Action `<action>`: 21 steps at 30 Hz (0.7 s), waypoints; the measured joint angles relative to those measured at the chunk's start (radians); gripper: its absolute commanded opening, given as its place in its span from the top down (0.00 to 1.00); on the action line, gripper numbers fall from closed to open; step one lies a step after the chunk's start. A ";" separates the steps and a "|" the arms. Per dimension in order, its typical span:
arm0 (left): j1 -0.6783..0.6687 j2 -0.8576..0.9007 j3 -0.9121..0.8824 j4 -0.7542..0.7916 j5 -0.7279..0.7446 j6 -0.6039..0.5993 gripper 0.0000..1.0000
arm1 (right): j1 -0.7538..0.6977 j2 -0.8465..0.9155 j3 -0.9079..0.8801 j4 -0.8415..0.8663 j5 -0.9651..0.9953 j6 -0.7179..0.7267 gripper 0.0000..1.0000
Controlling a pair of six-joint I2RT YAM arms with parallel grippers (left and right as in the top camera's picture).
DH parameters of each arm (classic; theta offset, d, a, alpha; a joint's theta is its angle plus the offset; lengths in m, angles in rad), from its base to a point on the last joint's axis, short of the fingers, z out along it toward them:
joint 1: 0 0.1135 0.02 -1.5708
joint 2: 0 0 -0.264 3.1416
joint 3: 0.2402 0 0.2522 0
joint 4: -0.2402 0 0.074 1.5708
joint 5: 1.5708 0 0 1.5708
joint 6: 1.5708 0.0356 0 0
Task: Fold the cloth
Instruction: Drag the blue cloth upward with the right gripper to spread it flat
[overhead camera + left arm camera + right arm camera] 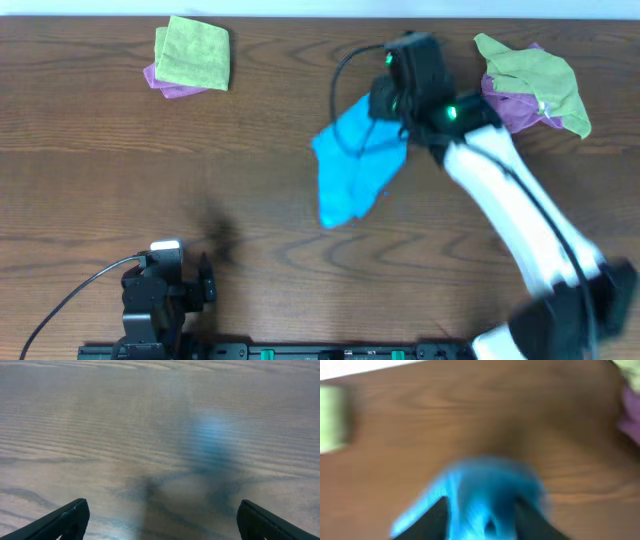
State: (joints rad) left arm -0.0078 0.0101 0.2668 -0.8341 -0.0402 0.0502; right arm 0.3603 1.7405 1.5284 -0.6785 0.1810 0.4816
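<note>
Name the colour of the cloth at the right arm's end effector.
The cloth is bright blue, clearest in the overhead view.

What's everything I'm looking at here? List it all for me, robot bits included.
table: one, dark brown wood, under everything
blue cloth: one, bright blue, rumpled, middle of the table
folded green cloth: one, lime green, far left, on top of a purple one
folded purple cloth: one, purple, peeking out beneath it
crumpled green cloth: one, lime green, far right
crumpled purple cloth: one, purple, partly under that green one
left arm: one, black, near left edge
left pincer: one, black, open over bare wood
right arm: one, white and black, reaching to the middle
right pincer: one, black, opening at the blue cloth
</note>
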 measured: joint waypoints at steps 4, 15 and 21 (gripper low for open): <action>0.000 0.000 -0.001 0.001 0.005 0.000 0.05 | -0.142 0.122 0.041 -0.074 0.016 0.009 0.27; 0.000 0.000 -0.001 0.009 0.076 -0.005 0.05 | -0.155 -0.050 0.177 -0.396 -0.054 -0.014 0.21; 0.000 0.001 -0.001 0.113 0.171 -0.034 0.05 | -0.155 -0.043 0.110 -0.487 -0.156 -0.035 0.26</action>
State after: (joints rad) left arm -0.0078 0.0109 0.2657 -0.7216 0.1310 0.0158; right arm 0.2054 1.6970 1.6382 -1.1652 0.0250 0.4465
